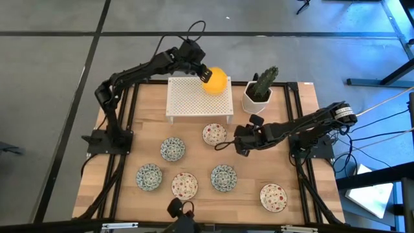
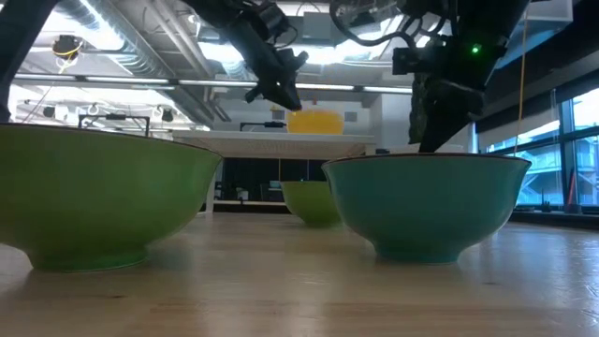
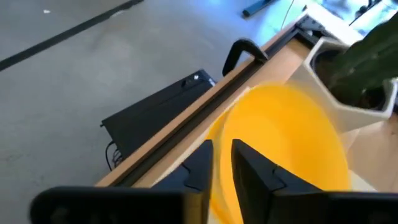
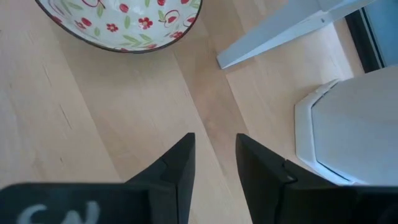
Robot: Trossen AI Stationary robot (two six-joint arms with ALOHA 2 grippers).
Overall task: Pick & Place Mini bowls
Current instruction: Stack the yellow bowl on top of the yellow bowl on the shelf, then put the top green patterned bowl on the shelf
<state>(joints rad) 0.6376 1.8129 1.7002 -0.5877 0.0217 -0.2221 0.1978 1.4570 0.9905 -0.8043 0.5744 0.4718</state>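
Left end effector [image 1: 204, 73] sits over the far right corner of the white perforated rack [image 1: 194, 100], about 12 o'clock on the table [image 1: 304, 194]. Fingers [image 3: 252, 168] narrow, straddling the far left rim of the yellow mini bowl [image 1: 215, 81]. Can't tell if they grip or just bracket it. In the high view the bowl looks to rest on the rack's right rear edge, just beside the white pot with cactus [image 1: 259, 94].

Right end effector [image 1: 237, 144] is low over the table at roughly 3 o'clock from centre, fingers [image 4: 177, 171] partly apart, nothing between them, bare wood under them. Red-speckled bowl [image 1: 214, 134] lies just ahead of it, not touching; pot wall is near on the other side.

Other mini bowls on the table:
- green-blue patterned [image 1: 173, 149] at 9 o'clock of centre
- green-blue patterned [image 1: 149, 176] at 8 o'clock
- red-speckled [image 1: 184, 186] at 6 o'clock
- green-blue patterned [image 1: 224, 177] at 5 o'clock
- red-speckled [image 1: 273, 197] at 4 o'clock, near the front right corner

All upright and well apart from each other.
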